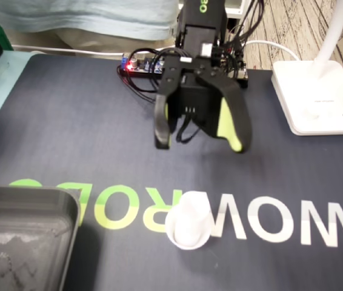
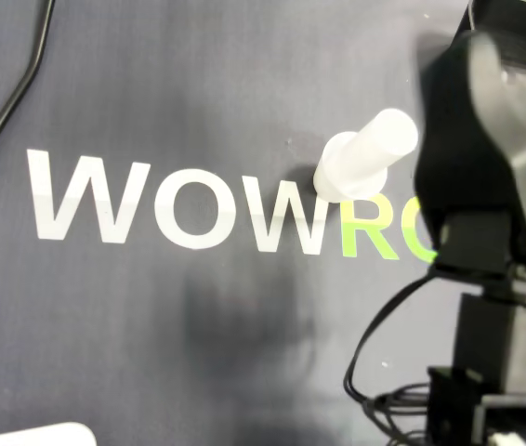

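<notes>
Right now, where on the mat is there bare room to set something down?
Bare mat lies between the grey tray and the circuit board on the fixed view's left, and below the lamp base on its right. The middle is crowded: the open gripper hangs close to the white plastic piece.

And there's the white plastic peg: small, matte, one plain colour all over. It has a round stem rising from a wider, disc-shaped foot. It stands upright on that foot, alone on the dark mat, planted right on the printed lettering where the last white W meets the green R.
</notes>
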Available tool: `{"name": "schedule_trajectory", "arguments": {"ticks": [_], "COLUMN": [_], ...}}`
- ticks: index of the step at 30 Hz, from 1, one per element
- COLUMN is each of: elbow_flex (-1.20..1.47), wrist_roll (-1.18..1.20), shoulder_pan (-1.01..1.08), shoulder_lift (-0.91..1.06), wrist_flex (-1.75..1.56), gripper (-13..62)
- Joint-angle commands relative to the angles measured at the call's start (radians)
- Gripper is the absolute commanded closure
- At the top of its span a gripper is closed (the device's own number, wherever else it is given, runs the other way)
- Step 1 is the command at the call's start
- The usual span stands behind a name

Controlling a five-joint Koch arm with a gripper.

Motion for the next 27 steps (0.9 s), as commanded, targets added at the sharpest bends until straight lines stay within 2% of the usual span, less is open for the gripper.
{"name": "schedule_trajectory", "arguments": {"ticks": [1, 16, 27], "elbow_flex": [0.000, 0.124, 0.104], "wrist_roll": [0.000, -0.006, -0.028], "shoulder_pan": [0.000, -0.015, -0.011], "shoulder_lift": [-0.002, -0.130, -0.267], "wrist_flex": [-0.083, -0.083, -0.091], "gripper": [15.6, 15.6, 15.8]}}
